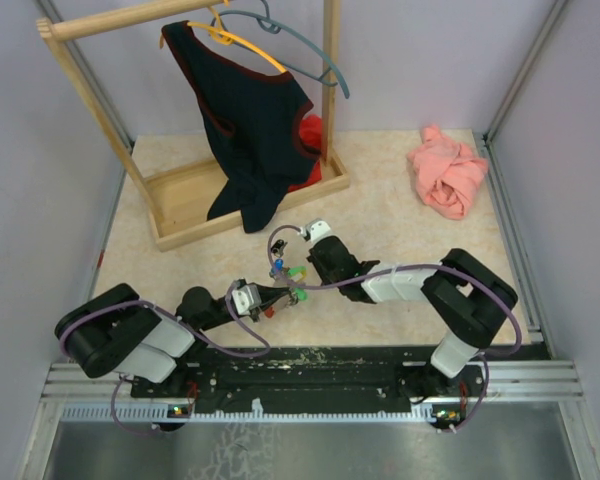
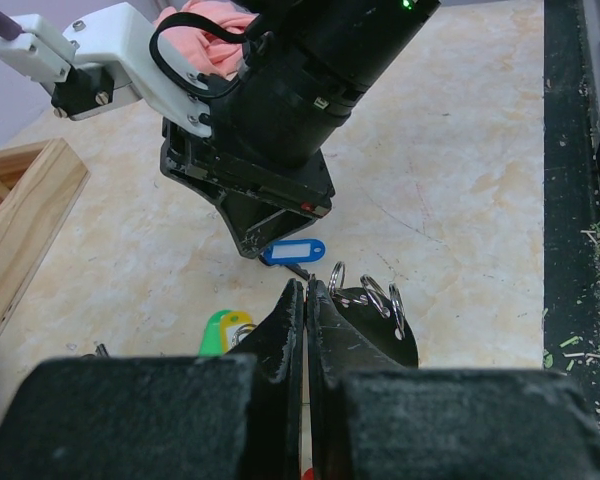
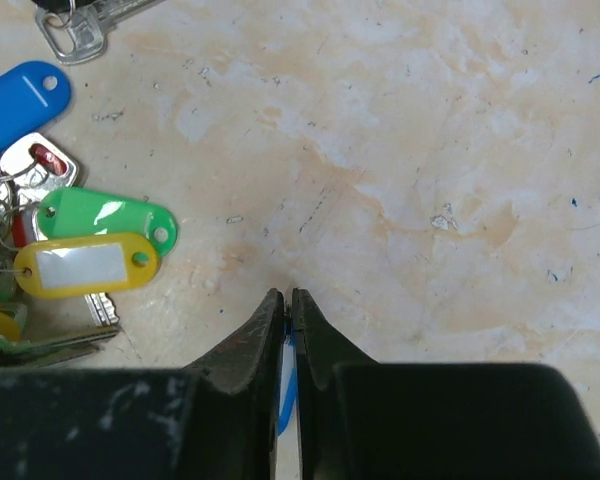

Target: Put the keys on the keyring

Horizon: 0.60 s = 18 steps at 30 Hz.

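Note:
The keys (image 1: 290, 271) lie bunched on the table between both grippers. Their green (image 3: 105, 218), yellow (image 3: 85, 262) and blue (image 3: 20, 95) tags show in the right wrist view, beside a bare silver key (image 3: 75, 35). My left gripper (image 2: 307, 287) is shut, and the steel loops of the keyring (image 2: 368, 295) stand upright against its right finger. Just beyond it, my right gripper (image 2: 255, 245) points down with its jaws pressed on a blue tag (image 2: 292, 250), which shows edge-on as a blue and white strip (image 3: 287, 390) between its fingers (image 3: 260, 340). From above, the left gripper (image 1: 283, 294) and right gripper (image 1: 304, 288) nearly touch.
A wooden clothes rack (image 1: 185, 200) with a dark garment (image 1: 250, 130) on a hanger stands at the back left. A pink cloth (image 1: 448, 175) lies at the back right. Walls close in both sides. A black rail (image 1: 310, 360) runs along the near edge.

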Available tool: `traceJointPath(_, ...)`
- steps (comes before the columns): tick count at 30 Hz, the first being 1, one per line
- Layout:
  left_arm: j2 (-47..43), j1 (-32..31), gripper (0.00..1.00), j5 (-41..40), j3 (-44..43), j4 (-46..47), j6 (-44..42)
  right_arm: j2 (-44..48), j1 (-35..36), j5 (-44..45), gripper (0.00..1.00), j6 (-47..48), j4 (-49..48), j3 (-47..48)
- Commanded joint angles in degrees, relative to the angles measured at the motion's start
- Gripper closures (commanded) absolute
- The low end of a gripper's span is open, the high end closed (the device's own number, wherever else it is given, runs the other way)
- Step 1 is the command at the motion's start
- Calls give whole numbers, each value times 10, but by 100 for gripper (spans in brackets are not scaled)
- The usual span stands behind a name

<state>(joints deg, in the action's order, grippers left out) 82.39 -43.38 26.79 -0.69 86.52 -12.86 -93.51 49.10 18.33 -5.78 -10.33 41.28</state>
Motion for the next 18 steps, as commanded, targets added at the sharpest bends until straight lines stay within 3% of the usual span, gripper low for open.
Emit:
traceJointPath(1, 2, -2, 99, 0, 26, 70, 8, 17, -6, 3, 87, -13, -26, 19)
traceJointPath(5, 1, -2, 99, -1, 27, 70, 8, 44, -11, -4, 74, -14, 41, 43)
traceJointPath(10, 2, -2, 99, 1, 26, 70, 8, 68, -17, -24, 66, -12, 116, 71)
traceJointPath(18, 3, -2, 99, 4, 25, 70, 10, 51, -77, -151, 65, -25, 236, 135)
